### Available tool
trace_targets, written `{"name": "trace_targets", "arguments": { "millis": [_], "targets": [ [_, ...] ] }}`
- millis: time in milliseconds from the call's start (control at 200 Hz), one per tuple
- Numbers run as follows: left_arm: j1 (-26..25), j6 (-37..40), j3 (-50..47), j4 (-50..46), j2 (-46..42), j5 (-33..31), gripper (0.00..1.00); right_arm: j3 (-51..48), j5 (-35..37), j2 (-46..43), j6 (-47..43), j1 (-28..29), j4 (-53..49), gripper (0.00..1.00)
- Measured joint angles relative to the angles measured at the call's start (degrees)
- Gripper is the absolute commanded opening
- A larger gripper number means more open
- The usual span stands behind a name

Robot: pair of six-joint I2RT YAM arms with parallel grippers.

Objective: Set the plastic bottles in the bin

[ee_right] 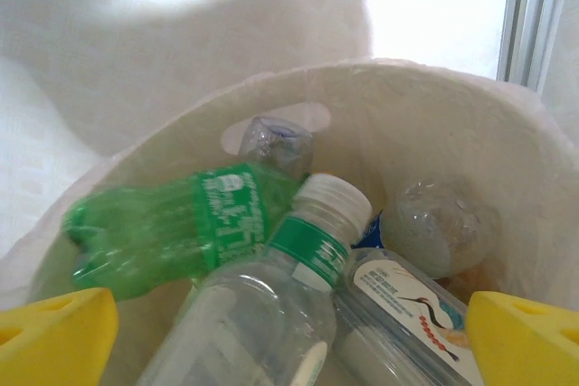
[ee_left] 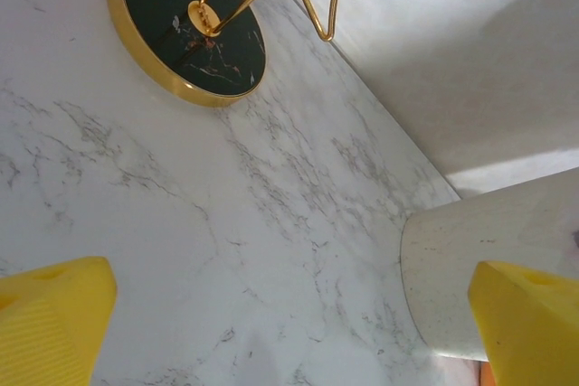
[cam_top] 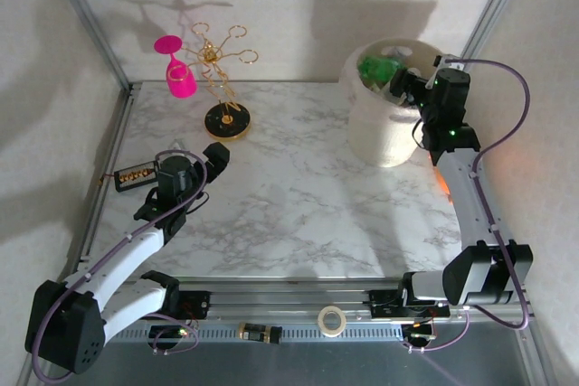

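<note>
The plastic bottles lie heaped inside the bin [cam_top: 384, 137], which stands at the far right of the desk [cam_top: 298, 196]. From the right wrist we look down on a crumpled green bottle [ee_right: 172, 223] lying across the pile. A clear bottle with a white cap [ee_right: 303, 268] leans over it, a labelled bottle [ee_right: 407, 314] lies just beside that one, and two more clear ones sit behind, against the bin wall.

We judge these bottles to be light and seemingly empty. Their thin walls dent under a squeeze, as the creased green one suggests. They are smooth and round, so they are likely to roll on the desk and slip out of a loose pinch. The best hold looks to be across the body at the label band, where there is some friction. The neck just under the cap would also serve, since the plastic is stiffest there. A firm squeeze on the mid-body should only buckle a bottle rather than break it.

The right gripper [ee_right: 289, 336] hangs directly over the mouth of the bin. Its yellow fingertips [ee_right: 54, 332] stand spread to the two sides of the view, wide apart and gripping nothing, with the bottles lying loose below them. The left gripper [ee_left: 289, 323] hovers over bare marble near the middle left of the desk, also wide open, touching and holding nothing. The gold stand's base [ee_left: 190, 29] lies ahead of it, with the bin's wall off to its right.
</note>
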Motion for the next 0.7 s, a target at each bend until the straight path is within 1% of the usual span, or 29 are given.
{"name": "trace_targets", "arguments": {
  "millis": [155,250,411,701],
  "targets": [
    [0.0,0.0,0.0,0.0,-0.1,-1.0,1.0,-0.5,0.0,-4.1,0.0,0.0,-0.3,0.99],
    [0.0,0.1,-0.1,0.1,-0.1,-1.6,1.0,-3.3,-0.4,-8.6,0.0,0.0,0.5,0.99],
    [0.0,0.7,-0.2,0.3,0.0,-2.5,1.0,-12.2,-2.4,-16.9,0.3,0.1,1.6,0.99],
    [0.3,2.2,-0.1,1.6,2.8,-3.6,1.0,-32.6,-7.6,-31.8,2.2,1.9,3.8,0.99]
  ]
}}
